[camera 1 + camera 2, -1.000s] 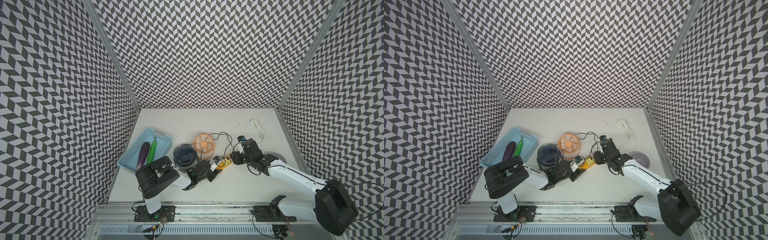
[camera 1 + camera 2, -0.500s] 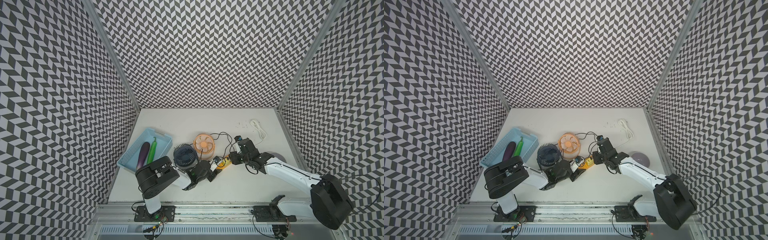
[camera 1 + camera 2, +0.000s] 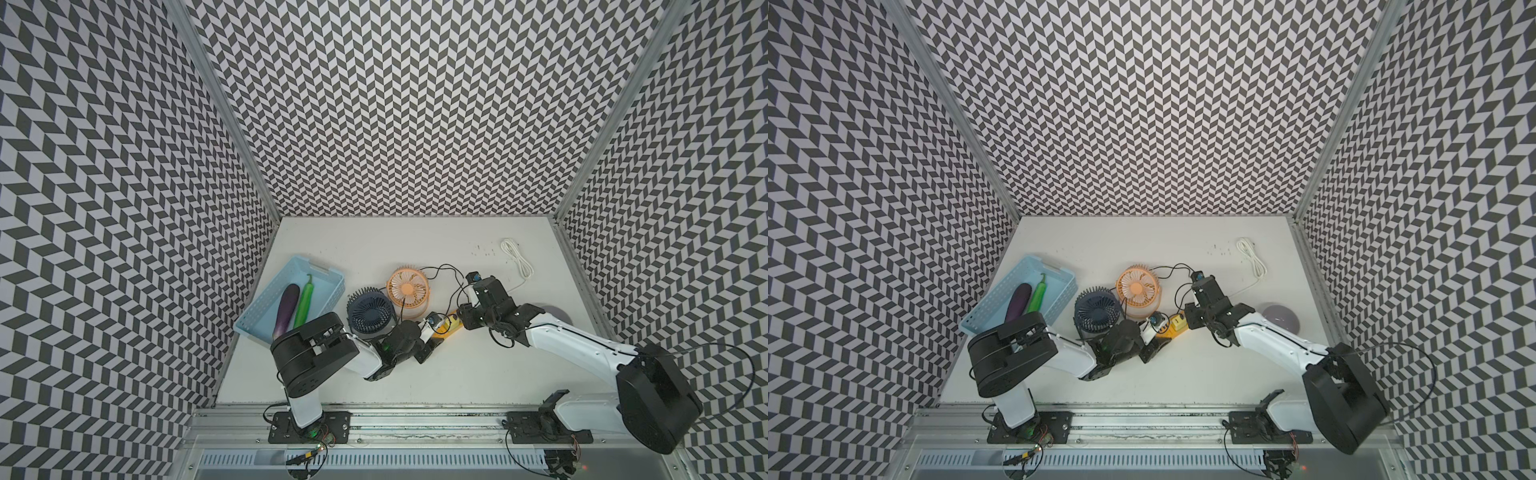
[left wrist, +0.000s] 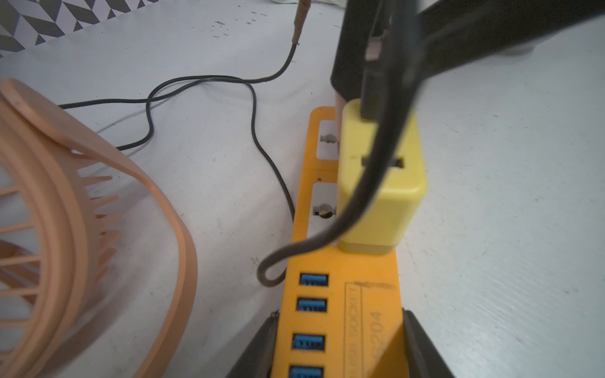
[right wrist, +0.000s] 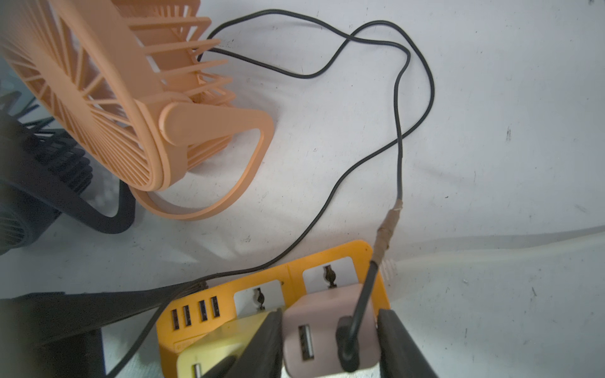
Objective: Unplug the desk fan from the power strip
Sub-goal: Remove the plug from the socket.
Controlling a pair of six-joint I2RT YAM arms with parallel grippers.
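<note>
Right gripper has now closed on the pink adapter.

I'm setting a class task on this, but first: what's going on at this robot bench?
The left gripper clamps the USB end of the orange power strip, steadying it. The right gripper is shut on the pink adapter, whose black cable trails toward the orange fan. The adapter is still seated in the strip.

The orange fan runs off the left wrist view's edge. The near black cord is blurry. The right wrist view cuts off the yellow plug.
</note>
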